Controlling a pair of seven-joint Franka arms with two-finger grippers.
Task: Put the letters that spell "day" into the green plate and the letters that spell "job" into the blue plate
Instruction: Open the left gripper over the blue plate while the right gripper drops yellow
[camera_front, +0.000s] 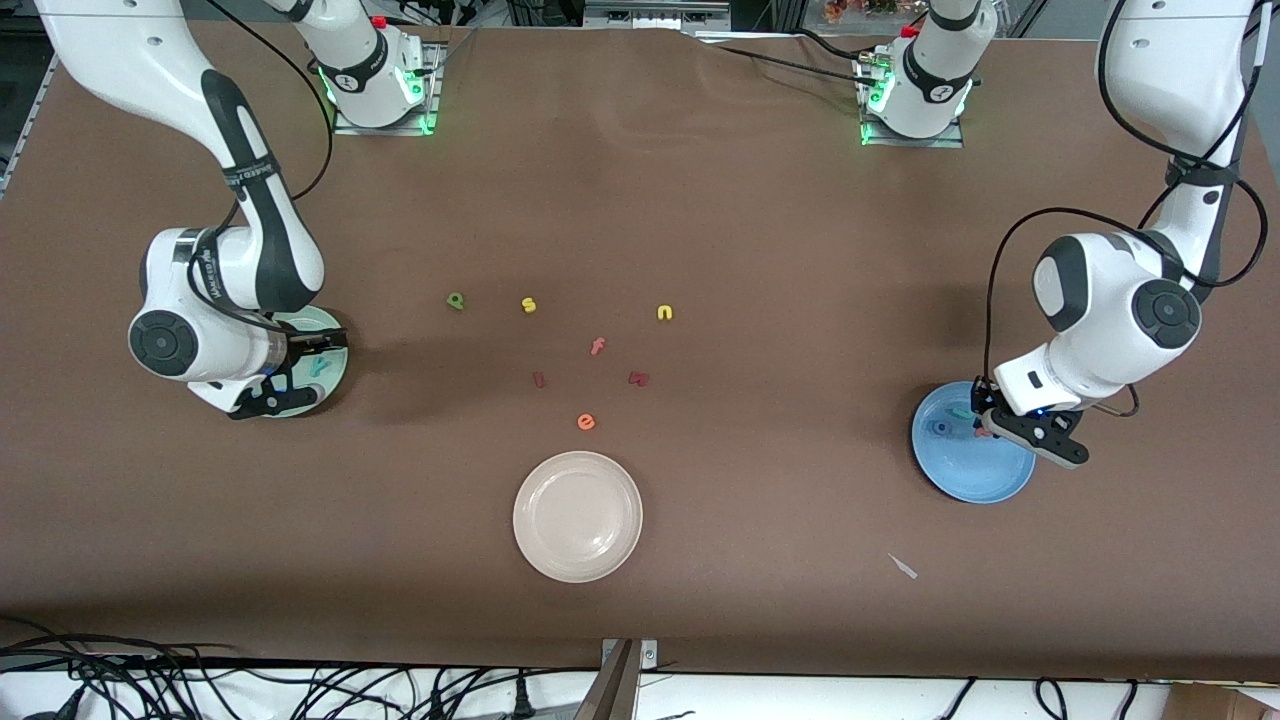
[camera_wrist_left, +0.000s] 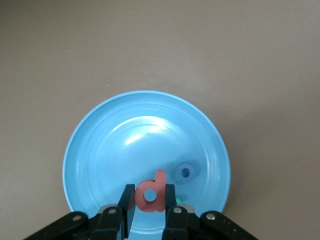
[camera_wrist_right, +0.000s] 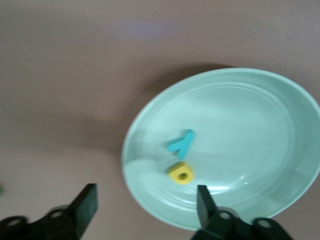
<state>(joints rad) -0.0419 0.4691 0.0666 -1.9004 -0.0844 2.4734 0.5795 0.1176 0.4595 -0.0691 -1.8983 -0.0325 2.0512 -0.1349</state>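
My left gripper (camera_wrist_left: 150, 200) is shut on the salmon-pink d (camera_wrist_left: 152, 192), holding it low over the blue plate (camera_wrist_left: 115, 145). In that plate lie the blue o (camera_wrist_left: 186, 172) and a teal bit of the j (camera_wrist_left: 179, 198), mostly hidden by a finger. In the front view the left gripper (camera_front: 985, 425) hangs over the blue plate (camera_front: 985, 475). My right gripper (camera_wrist_right: 146, 205) is open over the rim of the green plate (camera_wrist_right: 260, 115), which holds the teal y (camera_wrist_right: 182, 143) and yellow a (camera_wrist_right: 181, 173). The dark green d (camera_front: 456, 299) lies on the table, beside the green plate (camera_front: 330, 325).
Loose letters lie mid-table: a yellow s (camera_front: 529, 305), a yellow n (camera_front: 665, 313), an orange f (camera_front: 598, 346), an orange e (camera_front: 586, 422) and two dark red ones (camera_front: 539, 379). A cream-white plate (camera_front: 577, 516) sits nearer the front camera. A small white scrap (camera_front: 903, 566) lies near the blue plate.
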